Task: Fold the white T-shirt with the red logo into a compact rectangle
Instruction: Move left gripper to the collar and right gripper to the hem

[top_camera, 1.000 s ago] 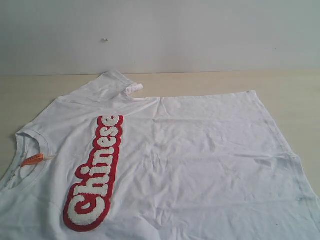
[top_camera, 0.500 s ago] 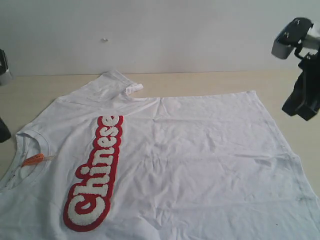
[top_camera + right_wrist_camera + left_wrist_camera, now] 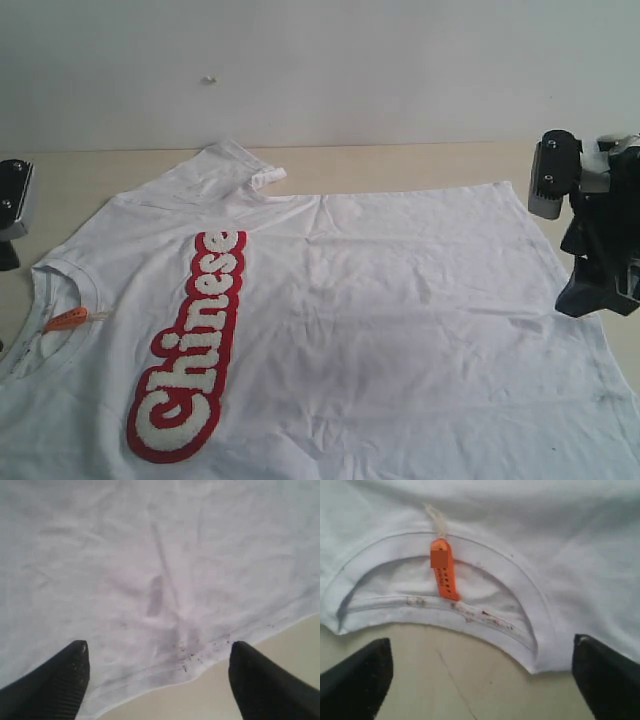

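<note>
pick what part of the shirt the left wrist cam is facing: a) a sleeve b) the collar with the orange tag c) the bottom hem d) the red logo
b: in the left wrist view the ribbed collar of the white T-shirt and its orange neck tag lie just ahead of the open left gripper.

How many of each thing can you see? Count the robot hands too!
T-shirt: 1
Red logo: 1
Orange neck tag: 1
Robot hands: 2, the left hand and the right hand
Total: 5
</note>
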